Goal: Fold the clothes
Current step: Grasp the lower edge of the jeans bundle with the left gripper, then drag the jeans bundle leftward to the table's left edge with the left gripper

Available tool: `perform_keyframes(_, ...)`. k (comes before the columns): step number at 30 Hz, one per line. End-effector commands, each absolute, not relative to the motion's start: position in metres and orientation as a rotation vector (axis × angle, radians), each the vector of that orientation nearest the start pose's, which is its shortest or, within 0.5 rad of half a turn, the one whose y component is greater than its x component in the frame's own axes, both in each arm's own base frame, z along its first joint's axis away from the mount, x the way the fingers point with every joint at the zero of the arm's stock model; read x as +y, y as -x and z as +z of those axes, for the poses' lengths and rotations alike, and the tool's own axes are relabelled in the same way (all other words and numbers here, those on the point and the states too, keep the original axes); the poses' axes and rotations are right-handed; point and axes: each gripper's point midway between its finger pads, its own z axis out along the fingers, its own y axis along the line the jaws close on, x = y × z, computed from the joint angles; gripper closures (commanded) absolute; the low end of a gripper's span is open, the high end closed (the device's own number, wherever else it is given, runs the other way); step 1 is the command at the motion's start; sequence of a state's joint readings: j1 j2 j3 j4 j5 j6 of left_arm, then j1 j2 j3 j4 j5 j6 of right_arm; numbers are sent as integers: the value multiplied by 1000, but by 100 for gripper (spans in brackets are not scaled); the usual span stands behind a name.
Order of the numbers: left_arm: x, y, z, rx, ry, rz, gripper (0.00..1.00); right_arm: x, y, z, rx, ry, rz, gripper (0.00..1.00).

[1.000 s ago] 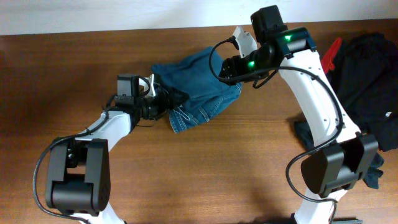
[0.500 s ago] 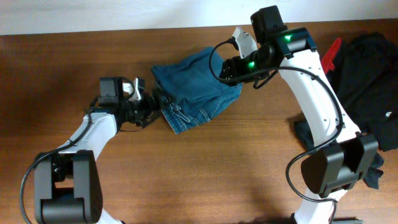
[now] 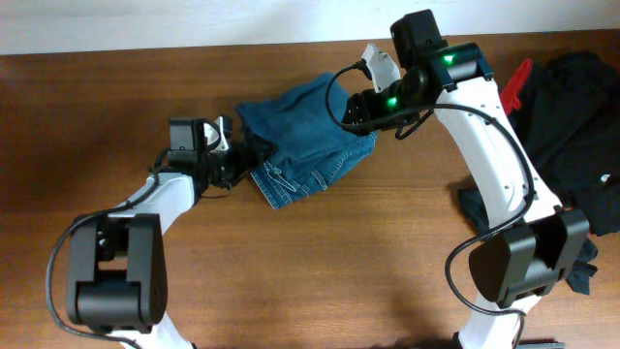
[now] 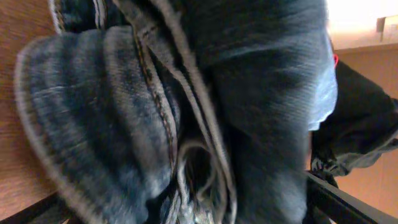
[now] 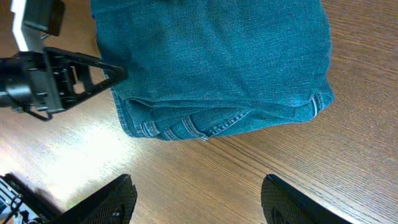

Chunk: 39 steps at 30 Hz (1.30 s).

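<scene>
On the table (image 3: 339,252), faded blue jeans (image 3: 302,136) lie folded

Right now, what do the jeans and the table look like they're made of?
The jeans look like denim: medium-blue woven cloth with a faded wash, and pale stitching along the folded seams. The table looks like brown wood with long grain lines and a light sheen. It could be solid wood or a wood-look laminate; the views don't settle which.
</scene>
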<state>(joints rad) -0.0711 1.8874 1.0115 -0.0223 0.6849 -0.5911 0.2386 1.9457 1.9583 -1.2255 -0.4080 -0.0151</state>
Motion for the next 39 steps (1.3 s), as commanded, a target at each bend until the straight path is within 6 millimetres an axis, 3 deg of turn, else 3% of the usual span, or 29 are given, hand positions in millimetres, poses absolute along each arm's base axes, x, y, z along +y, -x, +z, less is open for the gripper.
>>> perform_keyframes(1, -147, -425, 41, 2508, 324, -1136, 1, 168, -412, 215, 2703, 469, 617, 31)
perform_keyframes(4, -153, -425, 32, 2527, 321, -1102, 1, 168, -412, 215, 2704, 469, 618, 31)
perform_keyframes(7, -154, -414, -4, 2633, 581, -1057, 1, 168, -411, 214, 2709, 468, 618, 31)
perform_keyframes(10, -163, -414, -22, 2642, 690, -1097, 1, 168, -410, 214, 2712, 468, 619, 31)
perform_keyframes(13, -174, -419, -29, 2615, 695, -1163, 1, 168, -410, 214, 2712, 469, 619, 31)
perform_keyframes(16, -184, -428, -22, 2556, 619, -1218, 1, 168, -410, 214, 2712, 469, 619, 31)
perform_keyframes(17, -185, -432, -18, 2534, 593, -1229, 1, 168, -410, 214, 2712, 469, 619, 31)
perform_keyframes(18, -187, -435, -14, 2515, 569, -1241, 11, 168, -410, 214, 2712, 468, 620, 31)
perform_keyframes(19, -189, -438, -9, 2491, 525, -1261, 33, 168, -410, 214, 2713, 468, 621, 31)
perform_keyframes(21, -192, -442, -2, 2458, 447, -1276, 55, 169, -409, 214, 2714, 469, 625, 31)
perform_keyframes(23, -196, -446, 8, 2405, 311, -1290, 94, 168, -408, 214, 2720, 468, 625, 32)
perform_keyframes(24, -197, -448, 14, 2374, 250, -1307, 100, 168, -407, 213, 2723, 468, 626, 32)
perform_keyframes(28, -195, -457, 52, 2214, 95, -1442, 99, 168, -406, 213, 2730, 466, 626, 35)
perform_keyframes(30, -181, -464, 77, 2131, 94, -1500, 99, 168, -406, 213, 2731, 466, 626, 35)
perform_keyframes(35, -128, -480, 140, 1975, 118, -1477, 99, 168, -406, 213, 2731, 466, 626, 35)
perform_keyframes(37, -96, -486, 166, 1913, 166, -1424, 99, 168, -406, 213, 2731, 466, 626, 35)
perform_keyframes(39, -74, -490, 179, 1878, 212, -1389, 99, 168, -406, 213, 2731, 466, 626, 35)
